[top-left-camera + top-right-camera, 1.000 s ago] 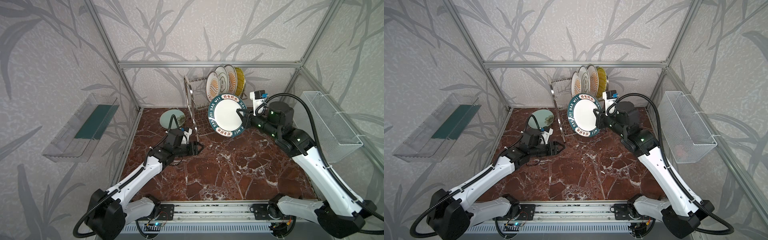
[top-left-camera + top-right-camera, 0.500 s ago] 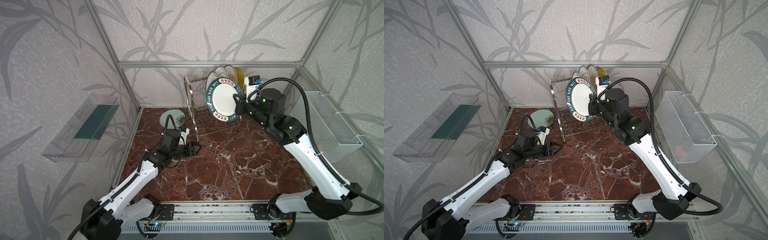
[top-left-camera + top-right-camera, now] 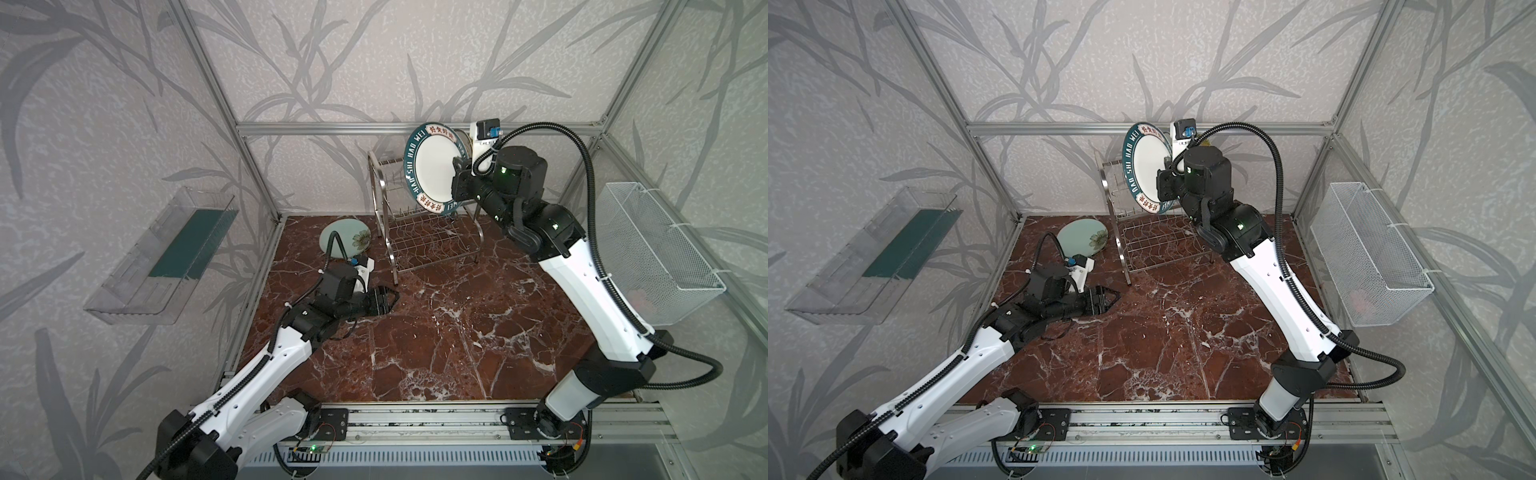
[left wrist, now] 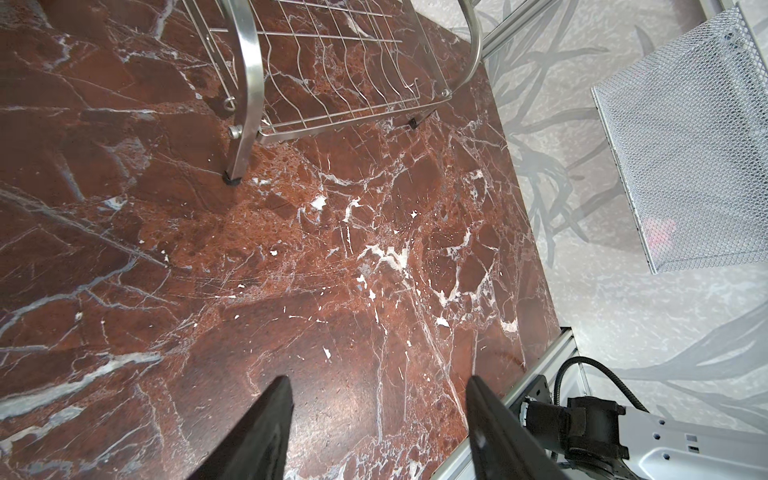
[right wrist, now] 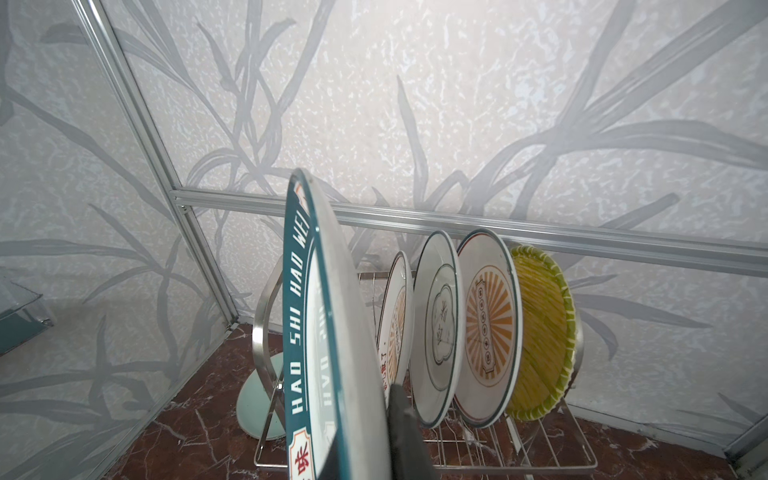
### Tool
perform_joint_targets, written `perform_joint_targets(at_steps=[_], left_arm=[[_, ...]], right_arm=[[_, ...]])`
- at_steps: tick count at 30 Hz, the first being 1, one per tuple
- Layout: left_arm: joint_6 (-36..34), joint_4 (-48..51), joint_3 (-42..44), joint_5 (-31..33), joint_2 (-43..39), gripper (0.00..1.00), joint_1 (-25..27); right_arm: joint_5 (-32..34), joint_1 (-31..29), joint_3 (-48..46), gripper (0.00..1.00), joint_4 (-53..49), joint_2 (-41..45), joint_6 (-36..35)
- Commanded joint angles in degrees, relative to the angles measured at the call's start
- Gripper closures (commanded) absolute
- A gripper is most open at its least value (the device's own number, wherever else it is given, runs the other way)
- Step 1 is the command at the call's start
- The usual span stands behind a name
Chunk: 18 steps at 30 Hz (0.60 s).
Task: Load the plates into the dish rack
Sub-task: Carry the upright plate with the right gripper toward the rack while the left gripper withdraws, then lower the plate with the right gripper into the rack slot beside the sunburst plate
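Mesh basket — clear tray

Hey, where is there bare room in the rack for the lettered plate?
Upper tier: free slots between the curved side frame and the nearest sunburst plate. Crowded from there to the yellow plate. Lower tier bare.

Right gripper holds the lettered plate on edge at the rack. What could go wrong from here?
The right gripper pinches the lettered plate only at its rim, so it might slip or swing. It hangs close beside the nearest sunburst plate in the dish rack; a skewed descent might knock it.
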<state>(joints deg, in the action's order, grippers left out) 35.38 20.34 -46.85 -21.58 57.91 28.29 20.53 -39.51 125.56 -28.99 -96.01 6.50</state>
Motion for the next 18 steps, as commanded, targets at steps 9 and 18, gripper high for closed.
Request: perform_joint_targets(at_steps=[9, 18], left_arm=[[-1.6, 2.5, 1.5, 2.0, -2.7, 0.35, -0.4], [-1.9, 3.6, 1.9, 2.8, -3.6, 0.35, -0.4]], right_arm=[[9.9, -2.3, 15.9, 1.0, -2.0, -10.4, -3.9], [13.1, -2.9, 25.1, 1.0, -4.3, -18.0, -4.5]])
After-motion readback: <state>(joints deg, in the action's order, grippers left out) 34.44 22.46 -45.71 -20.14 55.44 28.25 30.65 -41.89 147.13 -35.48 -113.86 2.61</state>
